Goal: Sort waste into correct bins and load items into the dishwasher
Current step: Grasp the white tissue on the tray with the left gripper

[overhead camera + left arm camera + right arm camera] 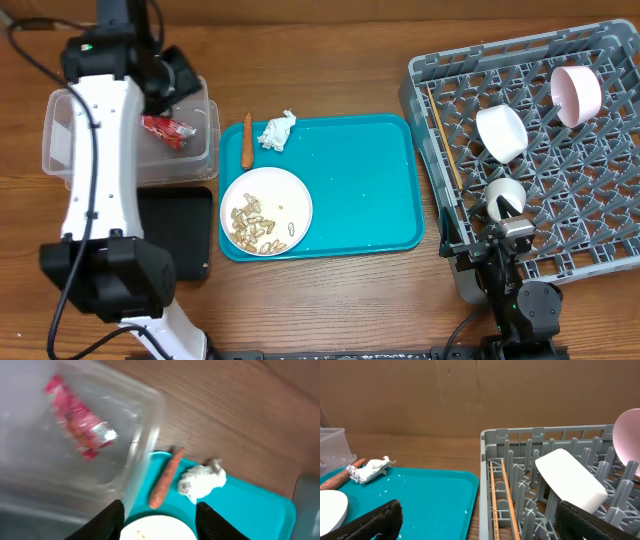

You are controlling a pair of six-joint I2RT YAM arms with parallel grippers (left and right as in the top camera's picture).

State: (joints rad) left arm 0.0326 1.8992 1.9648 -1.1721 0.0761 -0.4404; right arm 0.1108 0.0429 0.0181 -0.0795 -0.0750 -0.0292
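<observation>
A red wrapper (pixel 165 130) (pixel 77 422) lies in the clear tub (pixel 60 140) (pixel 145 425). My left gripper (pixel 175 75) (pixel 160 522) is open and empty above the tub's right edge. An orange stick (pixel 247 140) (pixel 165 480) and a white tissue (pixel 277 131) (pixel 202 480) lie at the teal tray's top left. A white plate (pixel 290 195) holds peanut shells (pixel 255 225). The grey rack (pixel 580 200) holds a white bowl (pixel 501 132), a pink bowl (pixel 577 95), a cup (pixel 505 196) and chopsticks (pixel 445 140) (pixel 502 495). My right gripper (pixel 510 235) (pixel 482 522) is open and empty over the rack's near left edge.
The black tray (pixel 175 230) lies in front of the clear tub, partly under my left arm. The teal tray (pixel 350 190) (pixel 420 495) sits between the bins and the rack. A brown wall stands behind the table in the right wrist view.
</observation>
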